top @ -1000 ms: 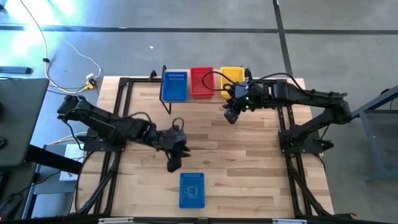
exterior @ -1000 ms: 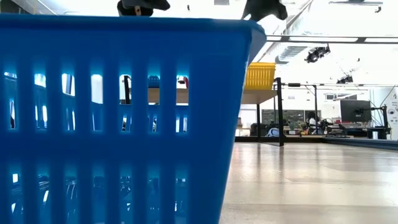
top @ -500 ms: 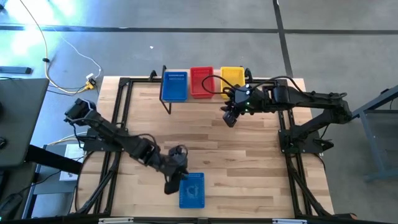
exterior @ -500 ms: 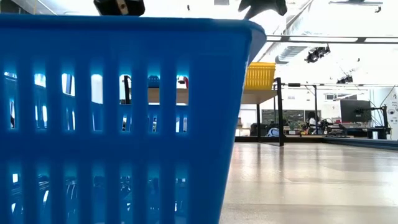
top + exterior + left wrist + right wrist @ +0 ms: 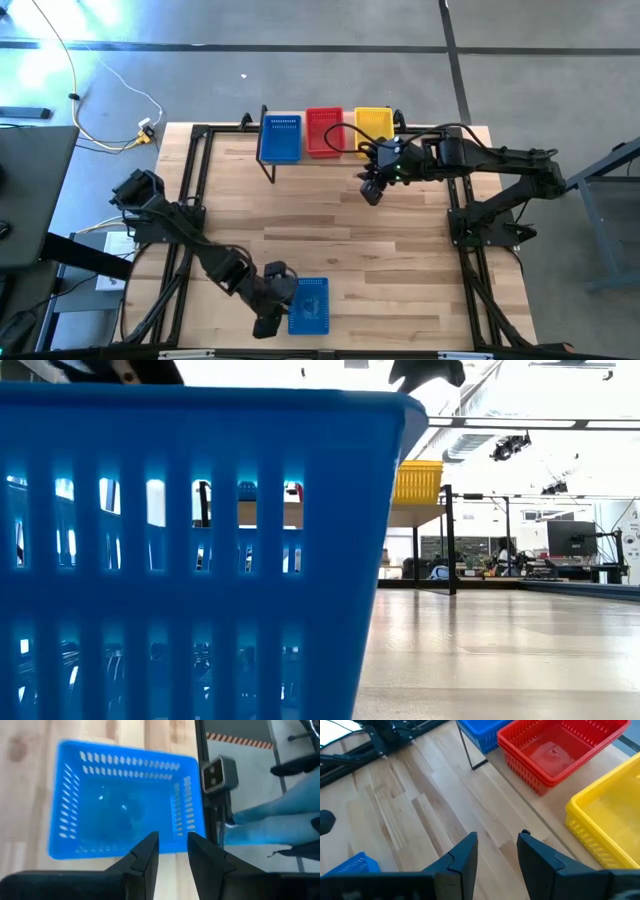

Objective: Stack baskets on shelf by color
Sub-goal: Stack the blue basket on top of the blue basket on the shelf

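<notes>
Across my wooden table (image 5: 400, 250), the shelf (image 5: 330, 155) holds blue, red and yellow baskets (image 5: 325, 132); one loose blue basket (image 5: 310, 305) lies near the front edge, my left gripper (image 5: 268, 322) spread beside it, right gripper (image 5: 372, 190) spread before the shelf

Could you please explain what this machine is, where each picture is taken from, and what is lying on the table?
It is a robot with two dark arms at a wooden table. One picture looks straight down, one looks level across the tabletop, and two come from cameras on the wrists. On the shelf at the far edge sit a blue, a red and a yellow basket. Another blue basket lies near the front. The left gripper hovers open beside it; the right gripper waits open near the shelf. Nothing is held.
</notes>
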Robot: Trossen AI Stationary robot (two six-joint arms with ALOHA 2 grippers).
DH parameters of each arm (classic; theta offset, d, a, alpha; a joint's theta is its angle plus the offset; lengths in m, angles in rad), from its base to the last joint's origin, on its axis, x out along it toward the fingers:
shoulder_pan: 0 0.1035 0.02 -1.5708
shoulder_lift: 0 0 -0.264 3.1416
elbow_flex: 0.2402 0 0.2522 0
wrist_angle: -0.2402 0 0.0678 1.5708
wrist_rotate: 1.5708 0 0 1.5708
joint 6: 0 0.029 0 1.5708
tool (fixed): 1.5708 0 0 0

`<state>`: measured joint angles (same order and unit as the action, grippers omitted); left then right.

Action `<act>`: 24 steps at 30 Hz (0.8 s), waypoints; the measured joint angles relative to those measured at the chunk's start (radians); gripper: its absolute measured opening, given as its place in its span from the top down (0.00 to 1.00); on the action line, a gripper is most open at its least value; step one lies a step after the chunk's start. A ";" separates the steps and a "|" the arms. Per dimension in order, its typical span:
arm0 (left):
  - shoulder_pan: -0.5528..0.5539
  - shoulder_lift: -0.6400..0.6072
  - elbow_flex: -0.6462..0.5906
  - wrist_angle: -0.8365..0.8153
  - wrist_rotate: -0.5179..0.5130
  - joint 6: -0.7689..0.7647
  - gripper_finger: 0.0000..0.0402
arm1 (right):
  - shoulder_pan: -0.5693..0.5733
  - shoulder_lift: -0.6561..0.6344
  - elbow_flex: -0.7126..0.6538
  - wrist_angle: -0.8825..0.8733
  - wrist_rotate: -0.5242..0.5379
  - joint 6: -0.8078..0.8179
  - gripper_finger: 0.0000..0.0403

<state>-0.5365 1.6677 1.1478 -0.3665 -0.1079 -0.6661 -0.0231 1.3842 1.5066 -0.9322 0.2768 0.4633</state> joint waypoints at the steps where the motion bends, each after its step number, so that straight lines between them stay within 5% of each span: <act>1: -0.007 0.007 0.000 0.004 0.000 -0.001 0.77 | 0.000 0.000 0.000 -0.004 0.000 0.000 0.69; 8: -0.027 0.041 0.000 -0.008 -0.004 0.132 0.77 | 0.000 0.000 0.000 -0.015 0.000 0.000 0.69; 17: -0.020 0.038 0.000 -0.032 0.009 0.661 0.77 | 0.000 0.001 0.000 -0.016 0.005 0.008 0.69; 24: 0.010 0.038 0.000 -0.033 -0.075 0.948 0.77 | 0.003 0.014 0.000 -0.015 0.007 0.008 0.69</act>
<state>-0.5267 1.7058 1.1477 -0.4000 -0.1825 0.2817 -0.0199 1.3978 1.5064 -0.9476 0.2840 0.4714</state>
